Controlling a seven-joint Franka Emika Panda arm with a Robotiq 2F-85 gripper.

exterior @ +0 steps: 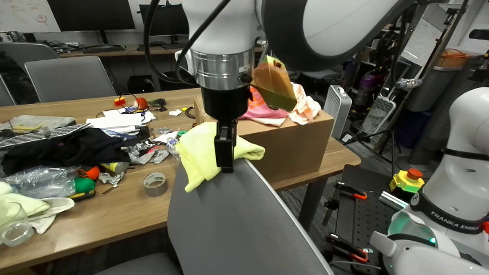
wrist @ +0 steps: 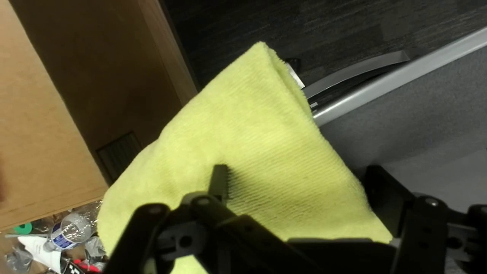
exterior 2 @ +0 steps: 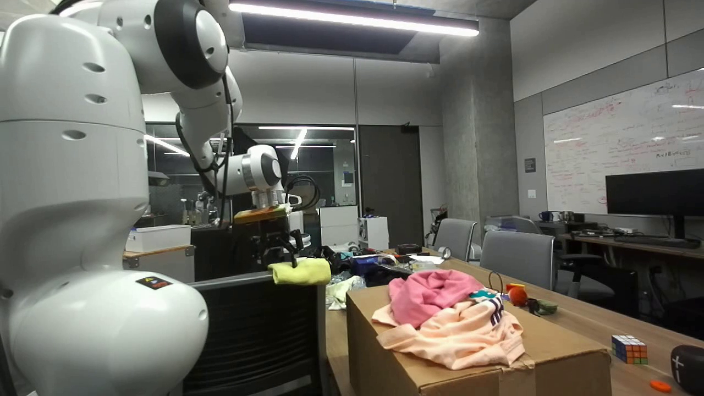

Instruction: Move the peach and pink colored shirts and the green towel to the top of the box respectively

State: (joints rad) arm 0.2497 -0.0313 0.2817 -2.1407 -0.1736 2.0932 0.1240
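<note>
Wrist view gives you the plain lime-green cloth towel (wrist: pixel 262 125), draped over the upper corner of a grey, silver-edged chair back (exterior: pixel 237 225); its blunt folded corner points to the top of that picture, and the cloth widens toward the bottom. In an exterior view you see the towel (exterior 2: pixel 301 272) like a soft roll, its long axis lying crosswise and nearly level. In an exterior view, too, one corner of the towel (exterior: pixel 198 156) hangs down the chair's face while a folded end points to the picture's right. Your black two-fingered hand (wrist: pixel 298 177) is spread: seen from the wrist, one tip is over the cloth, the other just past its right edge. Apart from the towel, the large plain brown cardboard box (exterior 2: pixel 550 346) stands on the wood-topped counter (exterior: pixel 126 208) and carries the soft bright pink shirt (exterior 2: pixel 432 297) and the pale peach shirt (exterior 2: pixel 467 338), touching each other.
</note>
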